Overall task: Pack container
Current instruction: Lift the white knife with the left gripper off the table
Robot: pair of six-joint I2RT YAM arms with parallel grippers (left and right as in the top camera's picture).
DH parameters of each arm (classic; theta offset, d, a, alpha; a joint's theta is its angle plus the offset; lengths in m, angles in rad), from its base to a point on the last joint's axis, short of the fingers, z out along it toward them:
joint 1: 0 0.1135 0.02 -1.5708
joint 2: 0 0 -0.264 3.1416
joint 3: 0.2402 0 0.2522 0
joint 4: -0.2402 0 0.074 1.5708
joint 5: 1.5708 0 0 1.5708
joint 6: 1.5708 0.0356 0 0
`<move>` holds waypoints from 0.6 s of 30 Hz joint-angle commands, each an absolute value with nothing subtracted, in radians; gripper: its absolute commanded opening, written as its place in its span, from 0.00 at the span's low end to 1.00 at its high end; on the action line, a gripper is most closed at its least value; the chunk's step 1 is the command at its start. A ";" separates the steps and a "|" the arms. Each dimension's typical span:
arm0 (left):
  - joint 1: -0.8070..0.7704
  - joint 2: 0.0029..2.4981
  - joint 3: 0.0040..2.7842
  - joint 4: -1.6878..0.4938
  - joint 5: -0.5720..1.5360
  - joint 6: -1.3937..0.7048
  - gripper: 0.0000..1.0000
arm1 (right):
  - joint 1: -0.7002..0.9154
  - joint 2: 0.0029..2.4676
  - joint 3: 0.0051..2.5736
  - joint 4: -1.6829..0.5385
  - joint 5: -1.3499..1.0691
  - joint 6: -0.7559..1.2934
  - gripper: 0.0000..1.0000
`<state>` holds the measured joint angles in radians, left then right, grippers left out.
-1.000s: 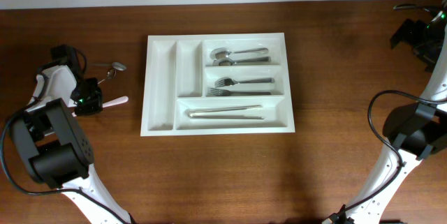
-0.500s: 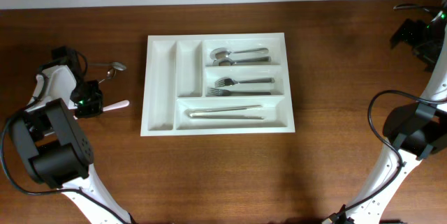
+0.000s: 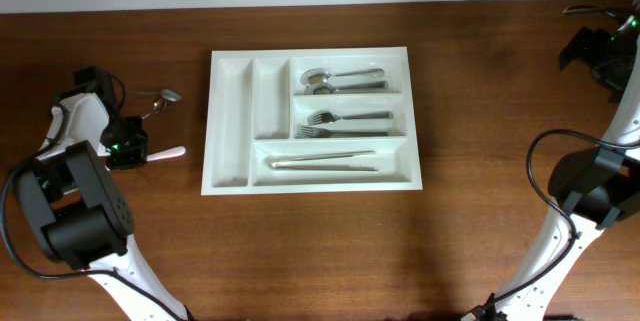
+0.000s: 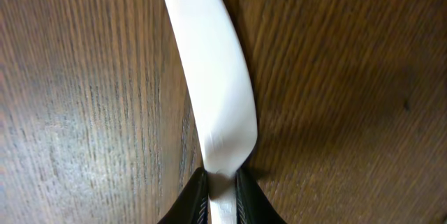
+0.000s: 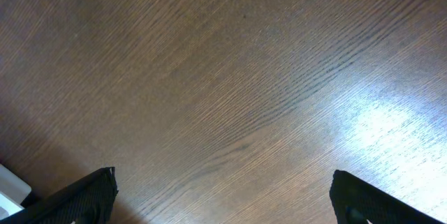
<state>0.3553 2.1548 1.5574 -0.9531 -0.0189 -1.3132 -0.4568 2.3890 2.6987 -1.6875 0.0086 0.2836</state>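
White container [image 3: 229,121], spoons [image 3: 340,79], forks [image 3: 345,123], slim utensils [image 3: 325,161] inside

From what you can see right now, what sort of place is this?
Probably a robot workbench staged for kitchen sorting: a brown wooden table, a white rectangular plastic cutlery tray holding metal forks, and black-and-white robot arms at left and right.

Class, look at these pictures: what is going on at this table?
The left gripper is shut on a white plastic utensil beside the white cutlery tray, which holds spoons, forks and long thin pieces. The right gripper hangs open over the table, far from the tray.
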 commanded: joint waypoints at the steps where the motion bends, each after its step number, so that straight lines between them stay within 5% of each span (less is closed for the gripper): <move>1: 0.363 2.181 1.607 -0.967 -0.022 -1.254 0.02 | -0.452 2.361 2.714 -1.687 0.007 0.281 0.99; 18: 0.363 2.143 1.670 -0.970 -0.049 -1.174 0.02 | -0.452 2.361 2.714 -1.687 0.007 0.281 0.99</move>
